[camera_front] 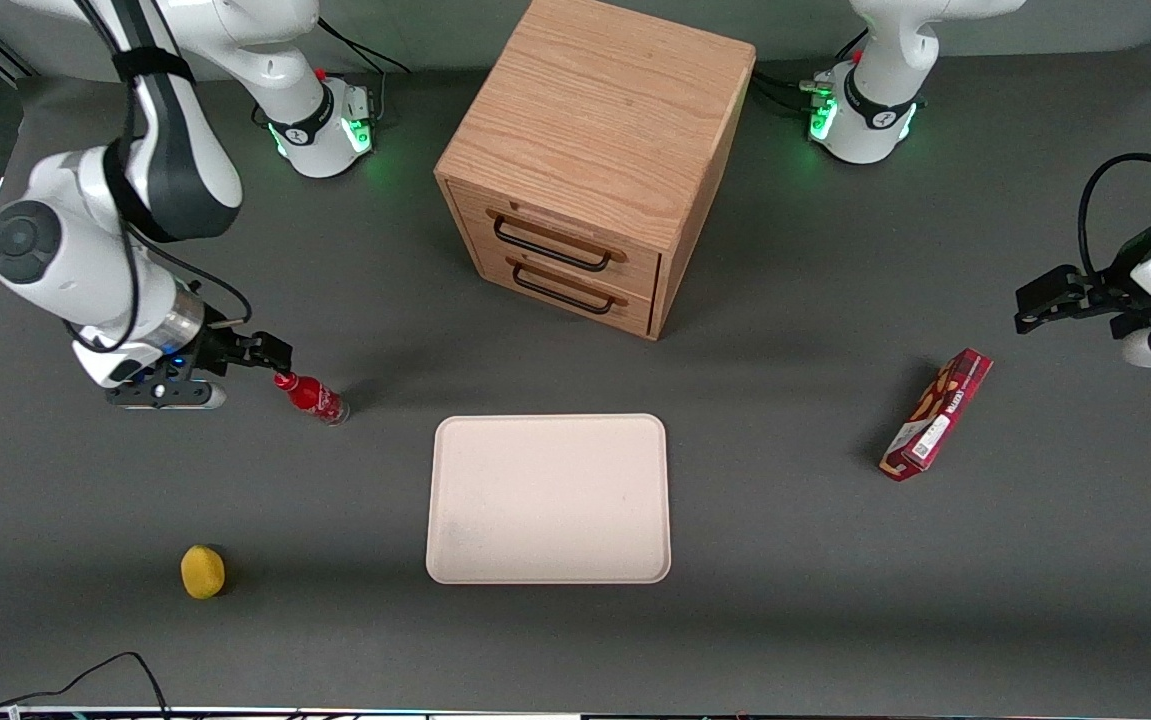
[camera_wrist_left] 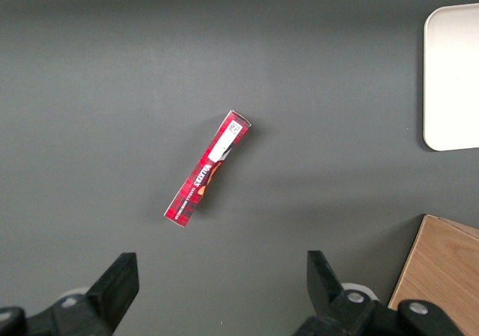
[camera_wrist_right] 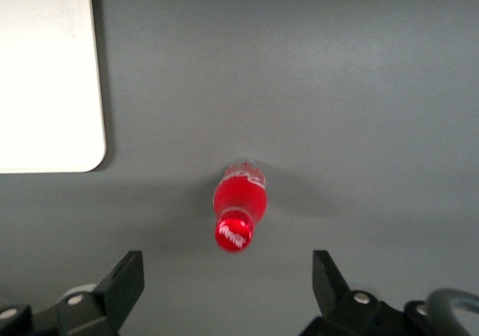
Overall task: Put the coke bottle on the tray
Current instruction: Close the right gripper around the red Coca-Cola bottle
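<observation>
Your pincer point(camera_front: 275, 352) hangs with its fingers point(camera_wrist_right: 123, 280) spread wide, poised just above the coke bottle point(camera_front: 313, 397) and gripping nothing. You can see the bottle standing upright on the grey surface point(camera_front: 785, 600), its red cap point(camera_wrist_right: 233, 233) between the two open fingers but apart from both. Your tray point(camera_front: 549, 499) lies near the bottle, toward the parked arm's end. A yellow lemon point(camera_front: 202, 571) sits nearer the front camera.
</observation>
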### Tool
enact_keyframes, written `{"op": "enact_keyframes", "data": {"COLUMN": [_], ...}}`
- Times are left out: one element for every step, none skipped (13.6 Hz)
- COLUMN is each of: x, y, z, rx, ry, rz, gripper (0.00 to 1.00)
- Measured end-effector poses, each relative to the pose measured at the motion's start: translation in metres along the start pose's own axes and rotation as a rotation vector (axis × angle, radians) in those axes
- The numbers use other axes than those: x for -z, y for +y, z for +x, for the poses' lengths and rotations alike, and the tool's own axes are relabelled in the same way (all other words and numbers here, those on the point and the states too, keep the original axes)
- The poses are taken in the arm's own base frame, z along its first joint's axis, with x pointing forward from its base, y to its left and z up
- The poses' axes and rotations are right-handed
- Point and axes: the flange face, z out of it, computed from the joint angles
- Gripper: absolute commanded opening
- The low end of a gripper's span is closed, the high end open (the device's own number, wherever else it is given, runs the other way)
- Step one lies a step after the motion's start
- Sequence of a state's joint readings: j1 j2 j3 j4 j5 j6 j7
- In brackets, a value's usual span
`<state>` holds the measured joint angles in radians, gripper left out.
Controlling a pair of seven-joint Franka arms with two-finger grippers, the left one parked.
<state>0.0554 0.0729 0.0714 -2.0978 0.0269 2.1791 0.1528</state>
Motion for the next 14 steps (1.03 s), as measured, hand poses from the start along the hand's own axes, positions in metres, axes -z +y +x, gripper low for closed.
{"op": "enact_keyframes", "data": {"x": [-0.013,-0.023,-0.031,-0.035,-0.038,-0.04,-0.042,-0.044,-0.045,-0.046,-0.047,-0.049,-0.05,-0.05], "y": [0.001,0.002,0.003,0.003,0.003,0.003,0.003,0.003,0.003,0.003,0.003,0.003,0.003,0.003], "z": [-0.005,-0.009,-0.011,-0.011,-0.011,-0.01,-0.01,-0.009,-0.009,-0.009,-0.008,-0.008,-0.008,-0.007], "rx": [0.011,0.027,0.036,0.04,0.041,0.042,0.043,0.043,0.044,0.044,0.045,0.045,0.045,0.048], "ry": [0.009,0.009,0.007,0.008,0.01,0.013,0.014,0.015,0.015,0.015,0.015,0.014,0.017,0.021], "rz": [0.001,0.0,0.0,0.0,0.001,0.001,0.002,0.002,0.002,0.002,0.002,0.003,0.003,0.003], "gripper": [0.97,0.96,0.95,0.91,0.85,0.71,0.6,0.51,0.47,0.44,0.41,0.27,0.13,0.0]}}
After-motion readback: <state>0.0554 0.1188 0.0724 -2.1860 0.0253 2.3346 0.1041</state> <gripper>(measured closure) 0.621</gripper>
